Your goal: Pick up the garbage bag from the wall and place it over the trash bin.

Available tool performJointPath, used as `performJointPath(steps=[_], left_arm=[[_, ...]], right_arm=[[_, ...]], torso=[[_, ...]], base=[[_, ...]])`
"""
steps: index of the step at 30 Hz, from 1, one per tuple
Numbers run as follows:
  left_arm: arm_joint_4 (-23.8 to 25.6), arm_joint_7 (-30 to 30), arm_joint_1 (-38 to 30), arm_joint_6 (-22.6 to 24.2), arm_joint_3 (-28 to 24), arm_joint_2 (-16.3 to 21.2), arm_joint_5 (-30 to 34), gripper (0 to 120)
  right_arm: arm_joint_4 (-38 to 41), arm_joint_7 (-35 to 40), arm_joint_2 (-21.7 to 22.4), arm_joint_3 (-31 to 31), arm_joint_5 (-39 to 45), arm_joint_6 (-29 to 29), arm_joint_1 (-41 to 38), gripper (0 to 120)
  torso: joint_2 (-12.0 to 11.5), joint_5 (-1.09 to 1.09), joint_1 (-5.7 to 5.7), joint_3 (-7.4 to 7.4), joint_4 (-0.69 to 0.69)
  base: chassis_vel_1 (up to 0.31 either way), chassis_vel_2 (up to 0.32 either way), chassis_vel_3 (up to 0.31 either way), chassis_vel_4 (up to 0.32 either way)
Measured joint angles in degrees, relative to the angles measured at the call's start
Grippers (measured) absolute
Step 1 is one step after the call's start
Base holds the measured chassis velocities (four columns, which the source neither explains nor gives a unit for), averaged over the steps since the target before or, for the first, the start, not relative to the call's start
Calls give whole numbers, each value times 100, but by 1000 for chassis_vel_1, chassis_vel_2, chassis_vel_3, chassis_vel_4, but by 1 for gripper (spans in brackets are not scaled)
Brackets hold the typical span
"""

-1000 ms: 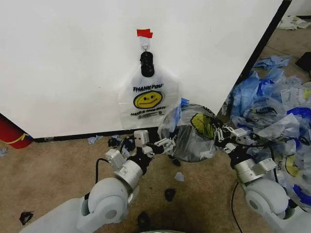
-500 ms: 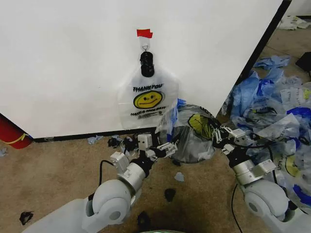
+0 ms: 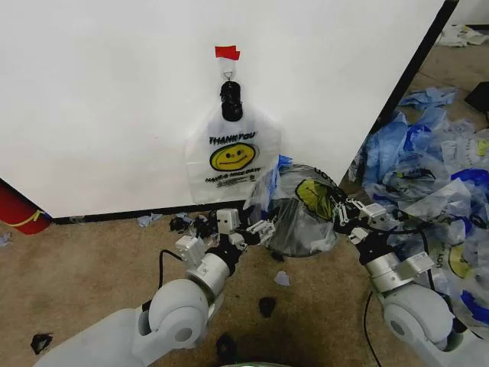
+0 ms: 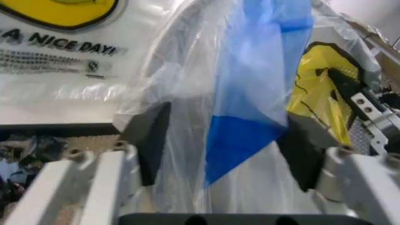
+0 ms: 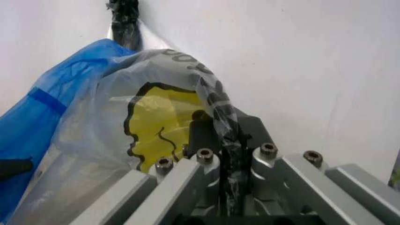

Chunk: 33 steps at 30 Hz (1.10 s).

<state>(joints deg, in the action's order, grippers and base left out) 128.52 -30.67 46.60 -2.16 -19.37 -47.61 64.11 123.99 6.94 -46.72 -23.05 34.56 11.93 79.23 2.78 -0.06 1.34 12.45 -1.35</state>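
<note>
Between your right pincer's (image 5: 226, 187) closed fingers sits the garbage bag's (image 3: 302, 210) rim, draped over the trash bin (image 3: 294, 237); your left pincer (image 4: 218, 145) gapes open around its blue handle (image 4: 256, 93).

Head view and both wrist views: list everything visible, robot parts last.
garbage bag: one, translucent with yellow smiley, draped over the trash bin.
trash bin: one, black, on the floor by the wall.
hanging bags: a bunch, whitish with smiley print, on the wall hook.
wall: white, black baseboard.
red tape: one strip, above the hook.
red cylinder: one, far left.
bag pile: blue and whitish, right.
left gripper: open around the bag's blue edge.
right gripper: shut on the bag's rim.
</note>
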Motion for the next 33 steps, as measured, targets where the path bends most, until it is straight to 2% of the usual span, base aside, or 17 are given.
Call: performJointPath(steps=[5,7,16,33], left_arm=[[2,-16,22,-1,15,24,40,38],[9,-19,27,7,15,24,55,34],[34,-12,-29,24,10,69,59,0],[118,3,53,12,114,200,-42,0]], right_arm=[[-9,4,15,-4,23,0,5,1],[-12,4,21,-5,32,0,9,1],[-141,-290,56,-61,-10,51,95,1],[-441,-735,81,-143,-40,358,197,1]], torso=[[0,0,0,0,0],[0,0,0,0,0],[0,0,0,0,0],[0,0,0,0,0]], base=[[0,0,0,0],[0,0,0,0],[0,0,0,0],[0,0,0,0]])
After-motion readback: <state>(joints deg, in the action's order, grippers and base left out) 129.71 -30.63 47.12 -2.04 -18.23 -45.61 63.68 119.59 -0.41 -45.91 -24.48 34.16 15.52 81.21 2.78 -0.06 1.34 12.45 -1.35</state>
